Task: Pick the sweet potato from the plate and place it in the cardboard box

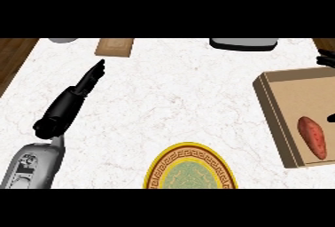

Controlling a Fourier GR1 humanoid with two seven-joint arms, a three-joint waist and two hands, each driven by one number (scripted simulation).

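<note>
- sweet potato (312, 136) lies inside the cardboard box (278, 106), on the box floor, long axis running near-to-far, close to the box's near wall; nothing touching it
- box sits on the white marbled tabletop (177, 102), partly cut off by the view's right edge
- plate (154, 170) (yellow rim, green centre) is left of the box and nearer the robot, well apart from it; near part cropped; nothing on the visible part
- left robot hand (88, 82): well left of the box, fingers straight and together, pointing away from the robot, holds nothing; can't tell if it touches the tabletop
- grey forearm (29, 166) comes in far left of the box, at the lower edge
- right robot hand (326, 59): only dark fingertips show, at the right view edge, some just past the box's far wall and one over the box's inside; finger state can't tell
- far side of the tabletop, left of the box: small tan board (115, 47), grey object (63, 40) at the far left edge
- dark-and-grey object (243, 43) just beyond the box's far left corner, cropped
</note>
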